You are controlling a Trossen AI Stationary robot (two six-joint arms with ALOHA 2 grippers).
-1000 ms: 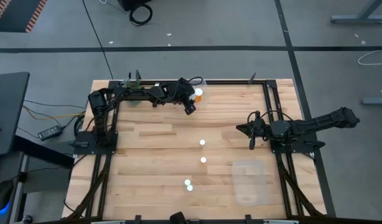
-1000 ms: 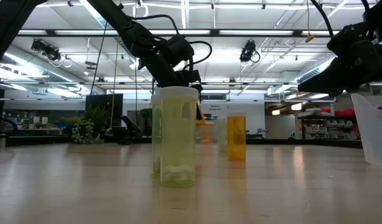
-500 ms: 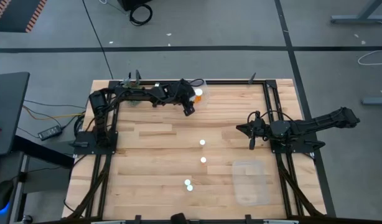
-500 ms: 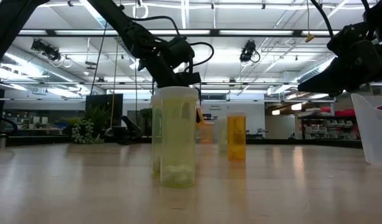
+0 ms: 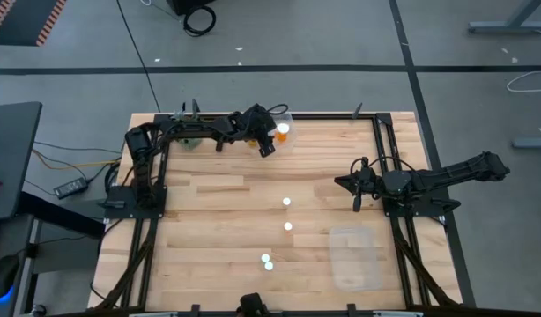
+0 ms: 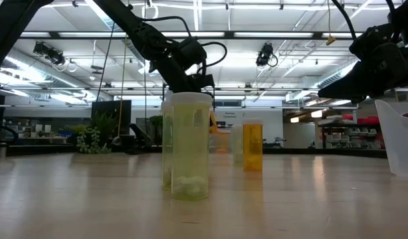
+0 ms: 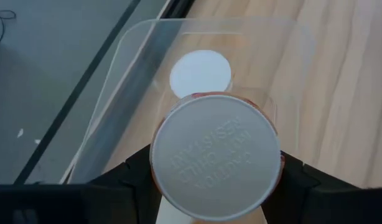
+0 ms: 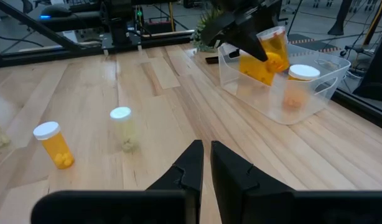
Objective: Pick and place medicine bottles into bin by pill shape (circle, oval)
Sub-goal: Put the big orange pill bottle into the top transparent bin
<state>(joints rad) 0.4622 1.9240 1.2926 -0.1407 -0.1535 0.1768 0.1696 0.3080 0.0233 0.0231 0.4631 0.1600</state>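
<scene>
We saw the orange bottle pinched at its body between the fingers of the left gripper, white cap facing the wrist camera, so its long axis ran in line with the gripper's own reach. It hung above the clear bin at the far edge of the table, slightly left of centre. In the right wrist view the bottle sat tilted over the bin's open top, not yet down among the contents. A second capped orange bottle stood inside the bin already, just beyond the held one as the left wrist camera looked past the cap.

The relation that mattered, as we judged it, was this: bottle above bin, inside the rim's outline, so a release would need only the fingers parting, perhaps after a small drop.

Further out, two bottles stood near the table's middle, with more at the near edge. A second clear bin sat at the near right.

The right gripper waited at the right side of the table, its fingers pressed nearly together on nothing, nearer to those middle bottles than the left arm was.
</scene>
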